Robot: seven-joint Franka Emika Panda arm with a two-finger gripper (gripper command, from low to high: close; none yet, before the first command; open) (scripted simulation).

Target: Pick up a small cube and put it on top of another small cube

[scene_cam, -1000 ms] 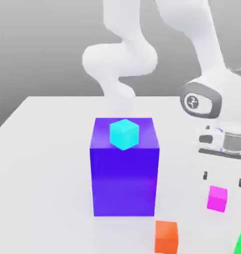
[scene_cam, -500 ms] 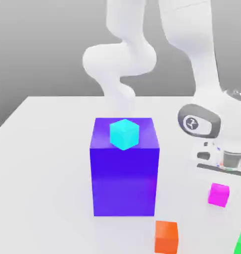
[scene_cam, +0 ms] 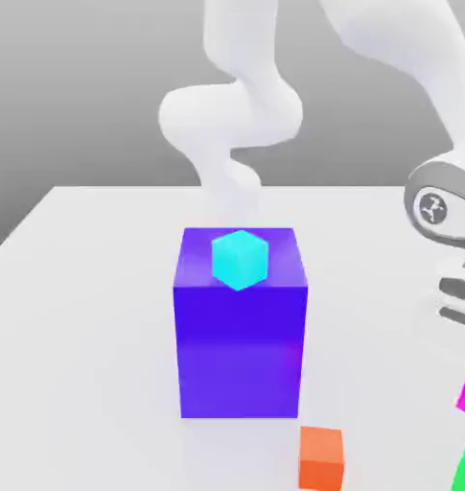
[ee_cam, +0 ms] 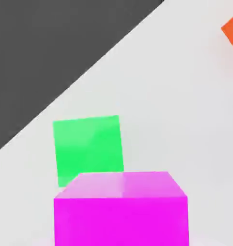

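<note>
closest to the hand camera, the magenta cube point(ee_cam: 121, 222) is gripped in the claw point(ee_cam: 121, 235), closed on its sides and apparently carrying it over the pale table point(scene_cam: 92, 355). just beyond in the hand view lies the green cube point(ee_cam: 88, 150), partly hidden by the magenta one; the orange cube point(scene_cam: 321, 459) sits well apart. farther back, the cyan cube point(scene_cam: 240, 260) rests atop the blue-purple block point(scene_cam: 240, 350). the pickup looks made, the stacking not; the next move likely calls for centering the load above the chosen cube, perhaps the green, before a level, gentle lowering.
</note>
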